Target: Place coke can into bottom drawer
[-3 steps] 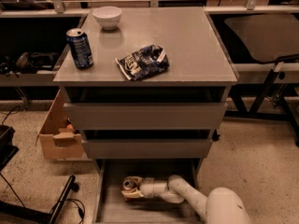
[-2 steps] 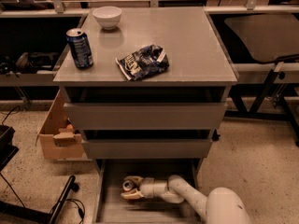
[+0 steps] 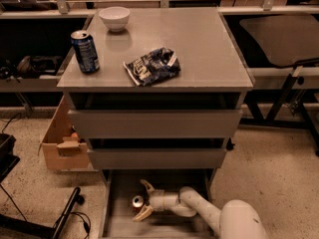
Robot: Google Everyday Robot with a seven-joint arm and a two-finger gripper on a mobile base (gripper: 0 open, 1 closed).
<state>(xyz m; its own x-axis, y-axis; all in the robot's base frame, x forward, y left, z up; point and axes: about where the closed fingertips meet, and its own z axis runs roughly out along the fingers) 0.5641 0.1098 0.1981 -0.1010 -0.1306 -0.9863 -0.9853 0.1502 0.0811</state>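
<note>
The bottom drawer (image 3: 119, 222) is pulled out under the grey cabinet, its flat grey floor showing. The coke can (image 3: 137, 201), small and red with a silver top, stands upright on that floor near the middle. My gripper (image 3: 144, 199) reaches into the drawer from the right on a white arm. Its two pale fingers (image 3: 147, 185) are spread apart, one behind the can and one in front, with the can between them at the fingertips. The fingers are open around the can.
On the cabinet top stand a dark blue can (image 3: 85, 52), a white bowl (image 3: 114, 18) and a dark chip bag (image 3: 151, 65). The two upper drawers (image 3: 154, 124) are closed. A cardboard box (image 3: 64, 143) sits on the floor at the left, with cables beside it.
The fingers have spread wider around the can, which now stands on the drawer floor. The arm has barely moved.
</note>
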